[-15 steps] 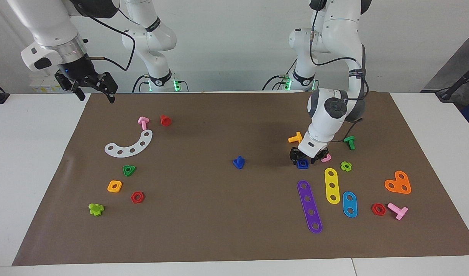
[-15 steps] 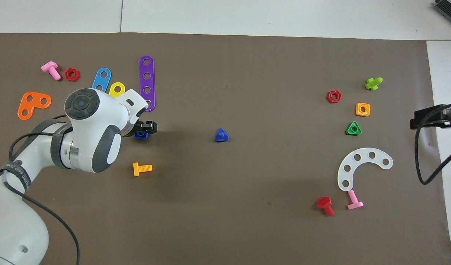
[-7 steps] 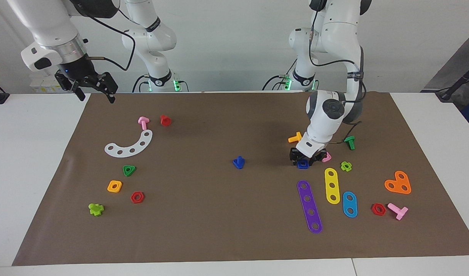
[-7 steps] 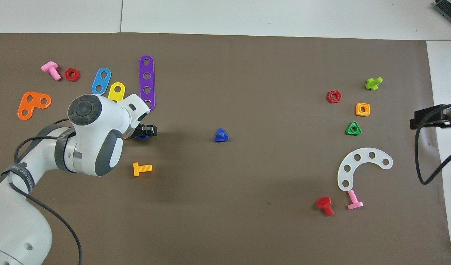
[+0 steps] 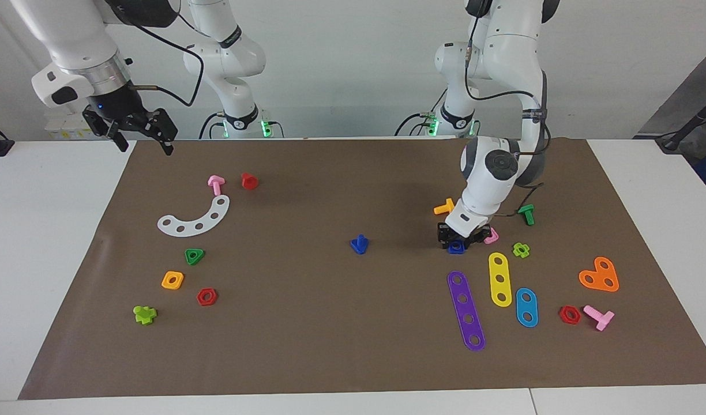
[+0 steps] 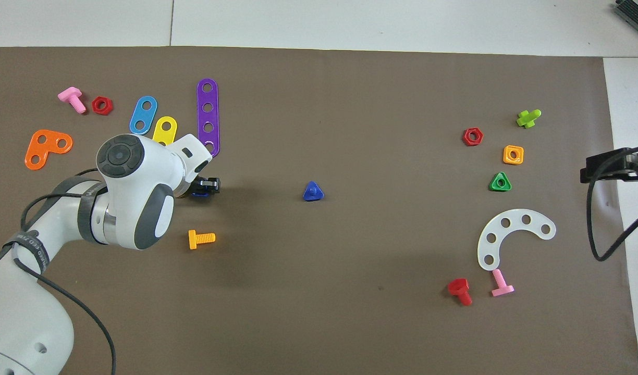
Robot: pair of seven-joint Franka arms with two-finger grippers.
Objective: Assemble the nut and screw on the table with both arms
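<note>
Reaching: the left gripper point(image 5: 457, 241) is down at the mat on the left arm's end of the counter point(image 5: 47, 242), its black fingers standing on either side of the nut point(image 5: 456, 246).
Left gripper state: whether the fingers have clamped the nut or only bracket it cannot be told; the nut sits on the mat.
Left arm pose: forearm steeply inclined, wrist bent down over the nut, elbow joint raised above it; from overhead its white body hides most of the nut, leaving a blue sliver point(image 6: 200, 194).
Nut: small, blue, square with rounded corners and a round centre hole, lying flat.
Neighbours of the nut: a pink nut point(image 5: 491, 237) just beside the gripper, an orange screw point(image 5: 444, 207) nearer to the robots, a purple strip point(image 5: 466, 310) farther from them.
Screw: blue, triangular head down on the mat and short shaft pointing up point(image 5: 359, 244), near the mat's middle, well apart from the nut toward the right arm's end.
Right gripper: raised over the mat's edge at the right arm's end point(image 5: 141, 142), fingers spread and holding nothing; this arm waits.
</note>
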